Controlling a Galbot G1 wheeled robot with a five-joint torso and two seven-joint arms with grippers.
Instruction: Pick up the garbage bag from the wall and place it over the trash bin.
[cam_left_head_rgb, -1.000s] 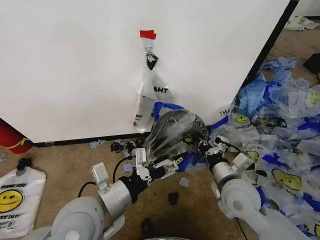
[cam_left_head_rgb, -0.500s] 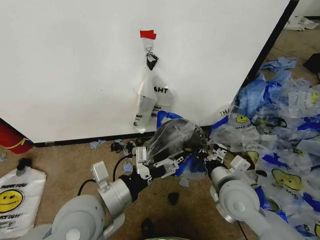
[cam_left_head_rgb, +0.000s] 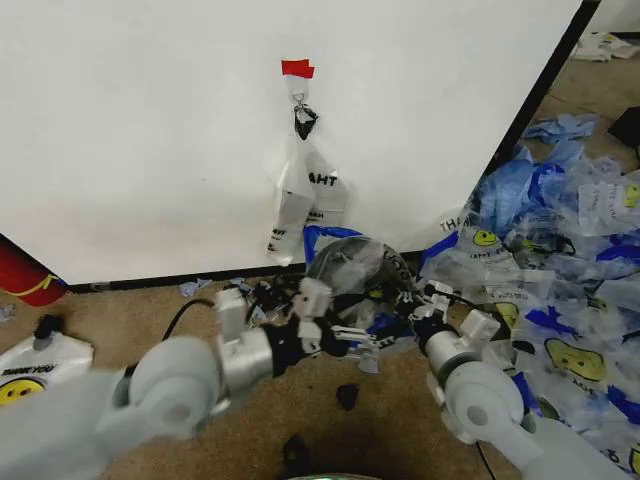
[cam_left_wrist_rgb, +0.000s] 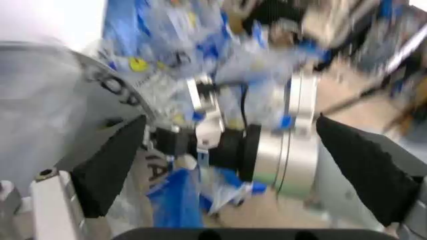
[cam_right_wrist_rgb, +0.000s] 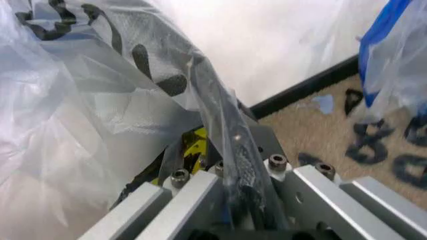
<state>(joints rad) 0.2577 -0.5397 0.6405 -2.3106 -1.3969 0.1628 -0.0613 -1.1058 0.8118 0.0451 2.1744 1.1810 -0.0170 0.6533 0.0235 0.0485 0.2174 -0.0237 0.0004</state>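
The garbage bag (cam_left_head_rgb: 348, 262), clear with black print and blue handle strips, is draped over the trash bin (cam_left_head_rgb: 401, 264), whose black rim shows through the plastic at the foot of the wall (cam_left_head_rgb: 150, 130). My right gripper (cam_left_head_rgb: 408, 303) is at the bin's right side, shut on the garbage bag (cam_right_wrist_rgb: 133, 100); the film and a dark rim strip (cam_right_wrist_rgb: 248, 192) run between its metal fingers (cam_right_wrist_rgb: 183, 192). At the bag's front left edge, my left gripper (cam_left_head_rgb: 345, 335) is open, its black fingers (cam_left_wrist_rgb: 110, 162) spread wide with nothing between them.
A narrower clear bag (cam_left_head_rgb: 305, 190) hangs from a hook under red tape (cam_left_head_rgb: 295, 68). A large pile of bags (cam_left_head_rgb: 560, 260) covers the floor on the right. A red cylinder (cam_left_head_rgb: 20, 275) and a white smiley bag (cam_left_head_rgb: 25, 375) are at the left.
My left arm has turned and moved a little, and its gripper is still open at the bag's edge. The bag has sunk lower over the bin. The right gripper has barely moved.
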